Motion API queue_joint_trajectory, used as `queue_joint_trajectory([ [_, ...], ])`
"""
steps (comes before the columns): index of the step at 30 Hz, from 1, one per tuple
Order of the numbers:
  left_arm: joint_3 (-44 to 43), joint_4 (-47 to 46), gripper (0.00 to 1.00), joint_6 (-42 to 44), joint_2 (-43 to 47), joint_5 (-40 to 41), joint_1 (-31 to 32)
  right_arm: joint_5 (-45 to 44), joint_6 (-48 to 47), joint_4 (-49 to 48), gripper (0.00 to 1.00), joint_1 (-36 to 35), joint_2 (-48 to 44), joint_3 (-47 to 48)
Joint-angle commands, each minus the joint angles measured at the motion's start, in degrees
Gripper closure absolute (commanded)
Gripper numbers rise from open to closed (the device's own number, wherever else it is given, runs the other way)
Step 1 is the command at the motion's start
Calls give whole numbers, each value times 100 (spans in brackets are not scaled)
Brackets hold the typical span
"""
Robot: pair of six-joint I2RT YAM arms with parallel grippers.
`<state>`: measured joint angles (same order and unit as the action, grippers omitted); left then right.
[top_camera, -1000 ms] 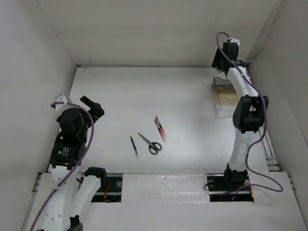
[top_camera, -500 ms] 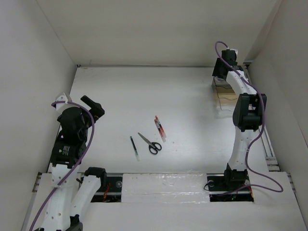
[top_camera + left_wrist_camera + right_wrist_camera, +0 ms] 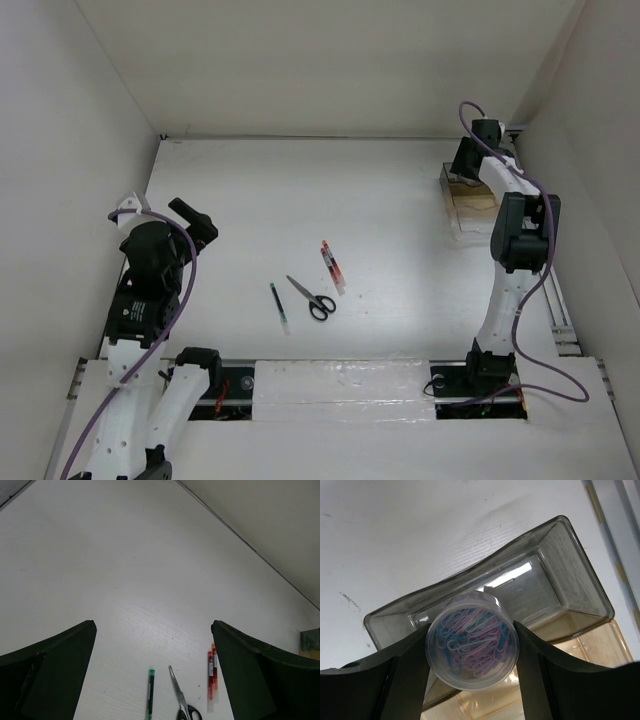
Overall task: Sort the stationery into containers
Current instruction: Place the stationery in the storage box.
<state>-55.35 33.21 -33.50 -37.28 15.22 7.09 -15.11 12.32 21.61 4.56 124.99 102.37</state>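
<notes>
Black-handled scissors [image 3: 312,298] [image 3: 180,701] lie mid-table between a thin dark pen [image 3: 279,305] [image 3: 150,694] and two red-and-white pens [image 3: 332,265] [image 3: 212,672]. My left gripper [image 3: 195,222] [image 3: 152,625] hangs open at the table's left, well short of them, holding nothing. At the far right, my right gripper [image 3: 467,165] [image 3: 471,647] is shut on a clear round tub of pink and blue paper clips [image 3: 471,639]. It hovers just over the far compartment of the smoky-brown organiser [image 3: 470,215] [image 3: 560,565]. The top view hides the tub behind the wrist.
White walls close in the table at the back and on both sides. The organiser stands near the right wall. Along the near edge runs a metal rail [image 3: 340,385] with both arm bases.
The right wrist has come down and nearer with the tub, from high at the back corner to just over the organiser. The left arm and the loose items have not moved.
</notes>
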Motion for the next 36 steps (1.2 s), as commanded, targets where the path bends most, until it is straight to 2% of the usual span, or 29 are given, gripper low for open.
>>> queue_joint_trajectory([
  [1,-46,-192,0,45,-25,-28,29,52,165,-446,100,36,-71,-41],
  [5,-46,-192,0,45,-25,-28,29,114,219,-447,100,36,-71,-94],
  [8,-46,-192,0,45,-25,-28,29,114,219,-447,92,36,-18,-94],
  [9,-46,-192,0,45,-25,-28,29,114,219,-447,78,36,-18,-94],
  [11,-46,-192,0,45,-25,-28,29,114,271,-394,55,36,-71,-94],
  [13,-46,-192,0,45,-25,-28,29,62,271,-394,36,36,-71,-41],
  [19,-46,-245,0,98,-25,-81,29,0,490,-341,22,36,-273,-41],
  [20,-46,-245,0,98,-25,-81,29,0,491,-341,0,36,-352,-41],
  [30,-46,-245,0,98,-25,-134,29,-255,701,-376,0,-148,-1081,-296],
  [34,-46,-245,0,98,-25,-134,29,-255,991,-498,0,-419,-1783,-822],
  [36,-46,-245,0,98,-25,-134,29,-255,1054,-770,0,-543,-2405,-1428],
])
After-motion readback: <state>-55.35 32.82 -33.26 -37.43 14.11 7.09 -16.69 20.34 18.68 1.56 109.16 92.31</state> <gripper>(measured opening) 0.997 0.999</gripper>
